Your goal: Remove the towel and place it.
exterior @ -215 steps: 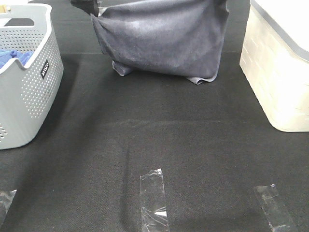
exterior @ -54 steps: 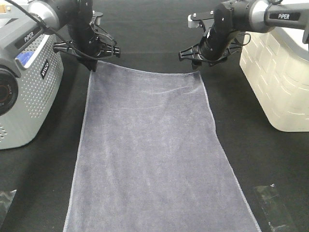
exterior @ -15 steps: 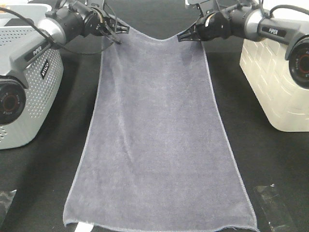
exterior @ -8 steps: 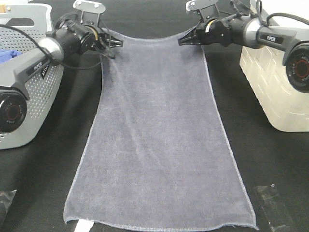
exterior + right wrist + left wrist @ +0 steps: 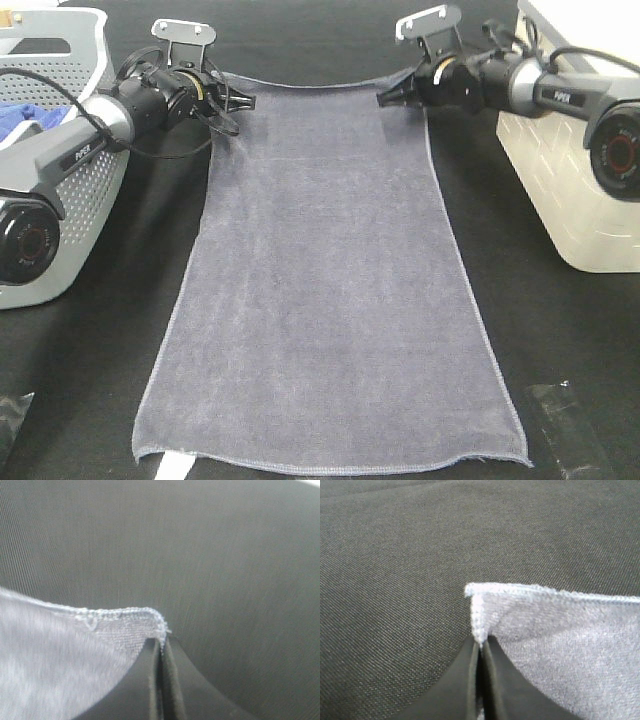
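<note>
1. Nearest me, the towel (image 5: 330, 290) lies spread flat on the black mat (image 5: 100, 380), its near hem well away from both grippers. I judge it was drawn out lengthwise so it would settle without folds.
2. Its face is a slate-grey nap, soft and matte, bordered by a paler stitched hem. A small white label pokes from under the near edge. The weave of the mat under it is fine and dark.
3. Further back, the left gripper (image 5: 232, 97) has its jaws pressed together on the far left corner of the towel, the hem pinched right at the tips in the left wrist view. The grey perforated basket (image 5: 70, 220) stands behind that arm, a bright blue cloth (image 5: 22, 118) inside.
4. The right gripper (image 5: 386, 98) likewise clamps the far right corner; its dark, smooth fingers (image 5: 172, 680) meet with cloth between them. The cream bin (image 5: 575, 190), brick-patterned, sits beside it.
5. Holding both corners low keeps the far edge taut and straight, ready, I'd guess, for letting go.
</note>
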### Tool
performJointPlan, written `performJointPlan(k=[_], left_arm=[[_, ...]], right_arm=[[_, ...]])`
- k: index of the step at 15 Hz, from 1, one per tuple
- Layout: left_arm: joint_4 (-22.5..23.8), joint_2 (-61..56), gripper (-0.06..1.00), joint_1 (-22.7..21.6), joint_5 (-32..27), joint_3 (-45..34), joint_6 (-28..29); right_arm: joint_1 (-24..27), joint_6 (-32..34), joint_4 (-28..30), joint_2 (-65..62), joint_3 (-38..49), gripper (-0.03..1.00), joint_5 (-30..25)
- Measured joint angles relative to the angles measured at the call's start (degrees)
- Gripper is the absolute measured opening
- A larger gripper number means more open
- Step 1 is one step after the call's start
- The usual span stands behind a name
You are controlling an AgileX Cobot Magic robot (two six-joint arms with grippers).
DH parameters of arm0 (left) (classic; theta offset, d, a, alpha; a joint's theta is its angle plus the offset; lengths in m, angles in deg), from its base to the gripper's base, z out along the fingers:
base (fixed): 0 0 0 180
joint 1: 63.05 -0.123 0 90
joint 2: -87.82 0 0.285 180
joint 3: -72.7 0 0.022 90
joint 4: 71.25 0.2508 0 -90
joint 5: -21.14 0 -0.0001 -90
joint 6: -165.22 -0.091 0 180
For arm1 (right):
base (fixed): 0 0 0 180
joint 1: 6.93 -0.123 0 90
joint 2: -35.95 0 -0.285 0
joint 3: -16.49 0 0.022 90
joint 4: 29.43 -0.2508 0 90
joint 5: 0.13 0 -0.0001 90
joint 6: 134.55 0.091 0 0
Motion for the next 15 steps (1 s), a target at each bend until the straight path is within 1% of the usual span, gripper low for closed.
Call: performJointPlan(k=[1, 2, 3, 4, 5, 7, 8, 9, 10, 11, 12, 15], left_arm=[[0.0, 0.2, 0.08, 0.0, 0.0, 0.0, 0.0], [0.0, 0.5, 0.14, 0.0, -0.1, 0.0, 0.0], [-0.3, 0.8, 0.24, 0.0, -0.7, 0.0, 0.0], [-0.8, 1.0, 0.41, 0.0, -1.4, 0.0, 0.0], [-0.8, 1.1, 0.53, 0.0, -1.4, 0.0, 0.0], [-0.8, 1.1, 0.68, 0.0, -1.7, 0.0, 0.0], [-0.8, 1.1, 0.73, 0.0, -1.8, 0.0, 0.0], [-0.9, 1.1, 0.74, -0.1, -1.8, 0.0, 0.0], [-1.0, 1.1, 0.75, -0.1, -2.2, 0.7, 0.0], [-1.3, 1.1, 0.75, -0.1, -3.2, 1.9, 0.0], [-1.3, 1.1, 0.75, -0.1, -3.2, 1.9, 0.0], [-3.0, 1.1, 0.75, -0.1, -8.0, 7.0, 0.0]], right_arm=[[0.0, 0.0, 0.0, 0.7, 0.0, 0.02, 0.0], [0.0, 0.0, 0.0, 1.0, 0.0, 0.07, 0.0], [0.0, 0.0, 0.0, 1.1, 0.1, 0.14, -0.1], [0.0, 0.0, 0.0, 1.1, 0.1, 0.27, 0.0], [0.0, 0.0, -0.2, 1.1, 0.1, 0.36, 0.0], [0.0, 0.0, -0.9, 1.1, 0.1, 0.51, -0.2], [0.0, 0.0, -1.6, 1.1, 0.1, 0.57, -0.5], [0.0, 0.0, -2.3, 1.1, 0.1, 0.62, -1.5], [0.0, 0.0, -2.7, 1.0, 0.1, 0.65, -4.0], [0.0, 0.0, -2.8, 0.7, 0.1, 0.66, -5.8], [0.0, 0.0, -2.8, 0.7, 0.1, 0.66, -5.8], [0.0, 0.0, -4.3, -1.5, 0.1, 0.67, -10.1]])
